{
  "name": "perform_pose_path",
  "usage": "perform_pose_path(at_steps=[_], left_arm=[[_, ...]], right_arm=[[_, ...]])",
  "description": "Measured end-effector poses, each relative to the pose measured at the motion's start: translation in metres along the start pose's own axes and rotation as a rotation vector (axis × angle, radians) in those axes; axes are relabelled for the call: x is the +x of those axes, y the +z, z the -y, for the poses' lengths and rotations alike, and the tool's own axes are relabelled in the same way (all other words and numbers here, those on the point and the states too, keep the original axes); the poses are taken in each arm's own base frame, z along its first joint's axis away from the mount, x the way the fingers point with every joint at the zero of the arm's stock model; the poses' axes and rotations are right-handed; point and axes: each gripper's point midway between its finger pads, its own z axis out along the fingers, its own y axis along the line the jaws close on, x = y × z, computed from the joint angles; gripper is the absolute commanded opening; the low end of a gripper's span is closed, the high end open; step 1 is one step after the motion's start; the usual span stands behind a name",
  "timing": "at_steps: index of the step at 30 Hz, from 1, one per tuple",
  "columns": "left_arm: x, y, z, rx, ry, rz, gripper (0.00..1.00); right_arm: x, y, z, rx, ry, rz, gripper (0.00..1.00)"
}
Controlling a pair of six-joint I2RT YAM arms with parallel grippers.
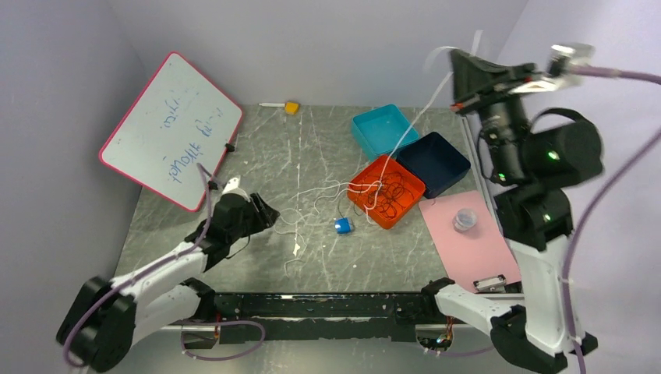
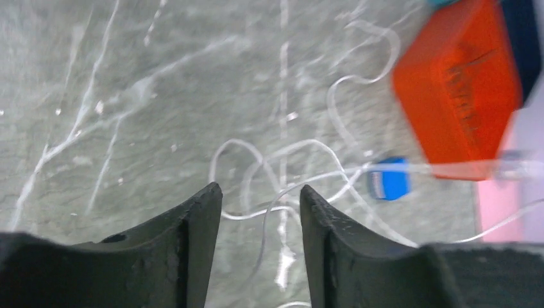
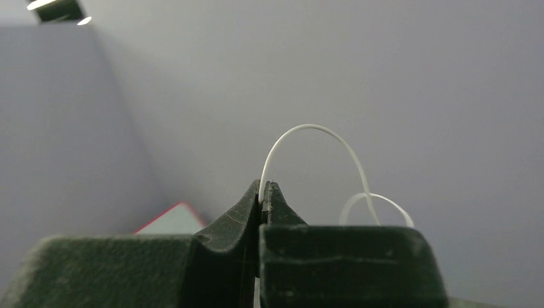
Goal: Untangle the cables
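Aloft, right claw (image 3: 263, 187) tight on white cable (image 3: 308, 126); left claw (image 2: 260, 194) agape.

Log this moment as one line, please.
right gripper: high, shut on white cable | left gripper: open, low over white loops | black cables: in orange bin

A thin white cable (image 1: 405, 136) runs taut from the orange tray (image 1: 363, 173) at centre right up to the upper right of the frame. There my right tool (image 3: 263, 194) pinches it, a short end arching past the tips. The rest of it lies in loose loops on the counter (image 1: 312, 132) at centre. Black cables (image 1: 394, 191) sit coiled in the tray.
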Motion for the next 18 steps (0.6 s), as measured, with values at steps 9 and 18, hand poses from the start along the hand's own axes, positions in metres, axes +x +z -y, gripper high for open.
perform_pose_path(at_steps=[9,18], left_arm=[[-0.054,-0.059,0.045,0.174,-0.007,0.188,0.67],[-0.067,-0.095,0.092,0.390,0.096,0.191,0.68]], right_arm=[[0.126,0.040,-0.052,-0.248,0.211,-0.293,0.00],[0.159,0.044,-0.078,-0.353,0.364,-0.372,0.00]])
